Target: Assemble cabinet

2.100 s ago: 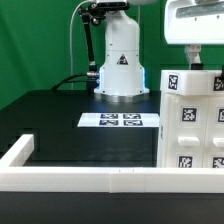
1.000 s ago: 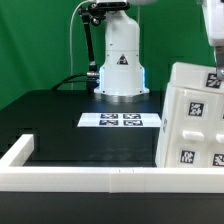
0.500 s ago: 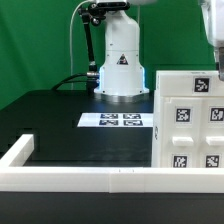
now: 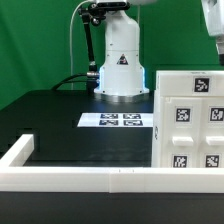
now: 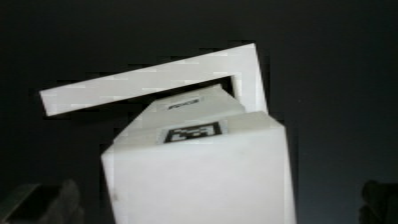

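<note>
Cabinet upright at right edge of the exterior frame, middle to lower right, on black surface; cut off by frame's right side. Front face carrying square black-and-white tags in rows. Interior not visible from exterior view. In wrist view, cabinet seen from above: white box with one tag on a side face, plus the white border rail's corner beyond it; contents cannot be told.

White border rail across lower frame, turning up at lower left; cabinet just behind it. Marker board flat at frame centre, just beside cabinet's left edge. Open black surface across left half of frame.

Robot base at upper centre, behind marker board. Part of arm at upper right corner, above cabinet. Claw fingertips dim at lower corners of wrist view, set wide apart, holding nothing.
</note>
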Motion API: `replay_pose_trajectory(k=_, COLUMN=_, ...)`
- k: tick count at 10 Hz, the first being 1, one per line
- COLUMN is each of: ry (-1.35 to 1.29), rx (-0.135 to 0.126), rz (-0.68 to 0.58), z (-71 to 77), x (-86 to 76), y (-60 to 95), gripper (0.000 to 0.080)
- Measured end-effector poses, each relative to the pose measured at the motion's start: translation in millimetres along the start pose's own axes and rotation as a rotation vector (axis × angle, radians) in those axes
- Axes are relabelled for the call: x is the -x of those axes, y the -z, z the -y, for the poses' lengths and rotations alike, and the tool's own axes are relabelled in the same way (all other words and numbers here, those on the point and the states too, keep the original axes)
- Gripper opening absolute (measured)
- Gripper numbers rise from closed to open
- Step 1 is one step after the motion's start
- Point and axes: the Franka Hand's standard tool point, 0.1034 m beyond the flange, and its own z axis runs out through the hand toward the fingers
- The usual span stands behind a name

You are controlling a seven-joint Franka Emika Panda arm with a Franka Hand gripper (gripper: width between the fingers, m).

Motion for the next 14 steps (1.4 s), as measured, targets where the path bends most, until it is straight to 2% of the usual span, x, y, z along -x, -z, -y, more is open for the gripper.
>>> replay_pose_trajectory(k=1, ry=0.073, rx=0.003, rz=-0.002, z=0.0, x=-0.4, y=-0.2, gripper=0.0797)
replay_pose_trajectory(k=2, ry=0.447, rx=0.054, rz=-0.009, z=5.6, x=-0.3, y=4.1, gripper=0.0797)
replay_pose_trajectory(k=3, ry=0.548, rx=0.060, rz=-0.003, z=11.0, x=3.4, y=4.9, gripper=0.0797)
replay_pose_trajectory(k=4, ry=0.776, rx=0.058, rz=0.003, z=14.1, x=0.2, y=5.5, gripper=0.0797)
replay_pose_trajectory(k=8, ry=1.278, rx=0.058, rz=0.017, z=14.5, x=0.4, y=5.8, gripper=0.0797)
replay_pose_trajectory(k=10, ry=1.611, rx=0.060, rz=0.024, z=14.8, x=-0.6, y=6.0, gripper=0.0797)
replay_pose_trajectory(k=12, ry=1.956, rx=0.079, rz=0.017, z=13.3, x=3.7, y=5.9, gripper=0.0797)
replay_pose_trajectory(k=14, ry=2.220, rx=0.107, rz=0.020, z=13.0, x=-1.5, y=5.5, gripper=0.0797)
